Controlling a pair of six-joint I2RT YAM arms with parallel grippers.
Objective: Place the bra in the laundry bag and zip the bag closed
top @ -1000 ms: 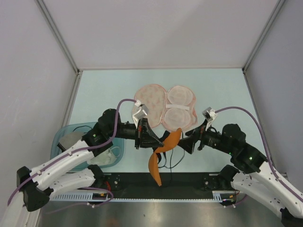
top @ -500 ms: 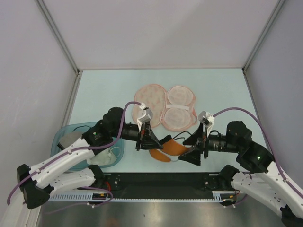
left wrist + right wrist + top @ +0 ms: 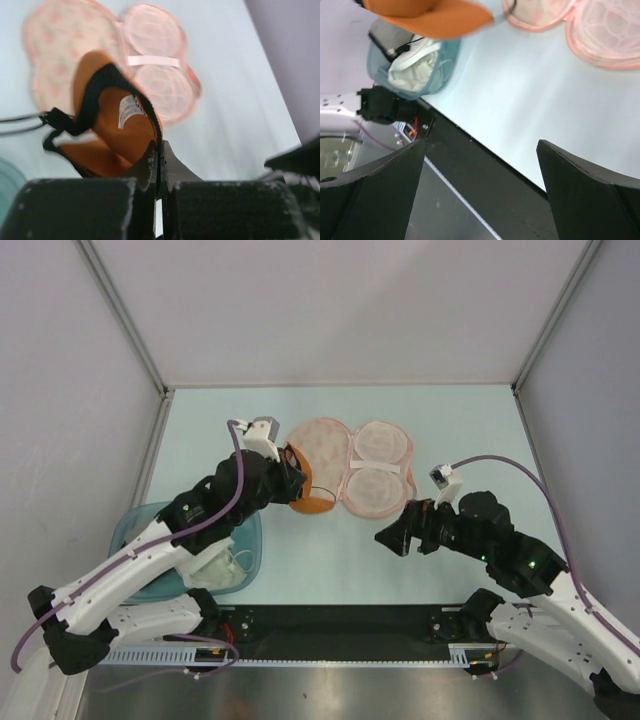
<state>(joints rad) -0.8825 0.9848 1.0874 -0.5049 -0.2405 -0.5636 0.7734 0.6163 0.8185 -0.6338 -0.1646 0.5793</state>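
**Thin pinch on the trim, strap loose by the zip**

Our left gripper [image 3: 159, 150] is clamped tight on the black trim of the bra [image 3: 115, 130], and on nothing but that edge. The orange cups hang just left of centre in the top view, at the lower left rim of the open laundry bag [image 3: 322, 440]. We judge that so thin a hold could slip, or the trailing black strap [image 3: 60, 127] could fall across the zip and jam it. Our right gripper [image 3: 395, 537] stands wide and empty, right of centre, well apart.
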